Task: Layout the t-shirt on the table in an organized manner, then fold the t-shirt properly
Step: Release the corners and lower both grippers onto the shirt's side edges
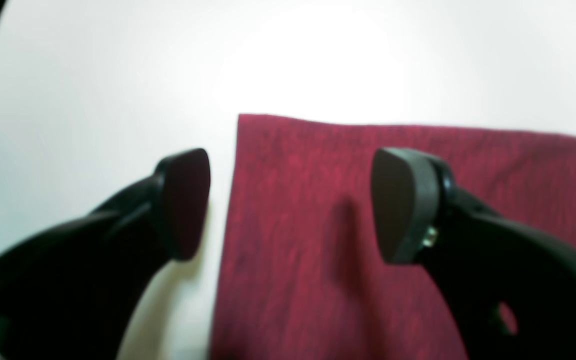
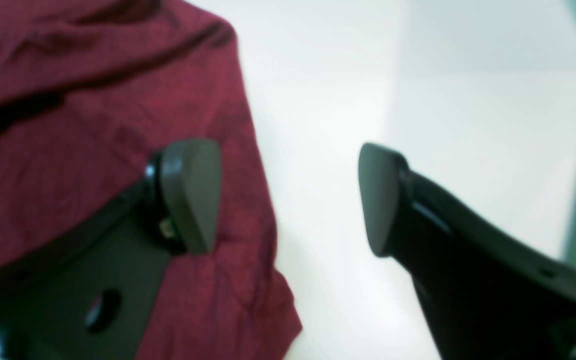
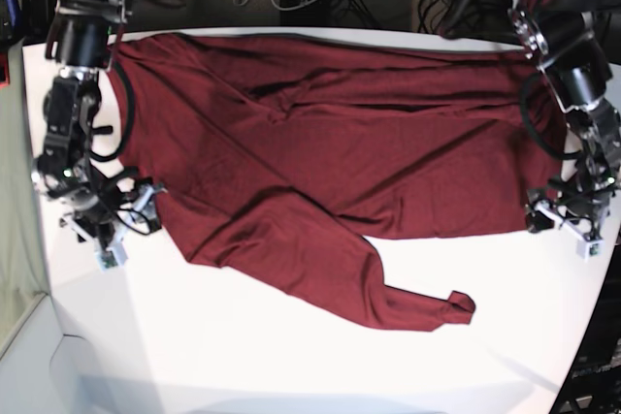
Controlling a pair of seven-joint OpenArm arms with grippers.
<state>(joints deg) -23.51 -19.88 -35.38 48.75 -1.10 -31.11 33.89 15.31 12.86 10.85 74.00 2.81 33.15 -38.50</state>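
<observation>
Spreading across the far half of the white counter (image 3: 291,366), the maroon t-shirt (image 3: 330,152) is seen rumpled, with one twisted part trailing toward the near edge. The left tool (image 1: 290,205) is held wide above a straight corner of the cloth, one finger over fabric, the other over bare counter. The right tool (image 2: 288,200) is likewise spread wide, straddling the opposite wrinkled edge, nothing gripped.

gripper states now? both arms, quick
Left gripper: open, empty, straddling the dark red knit t-shirt edge.
Right gripper: open, empty, straddling its edge.
</observation>
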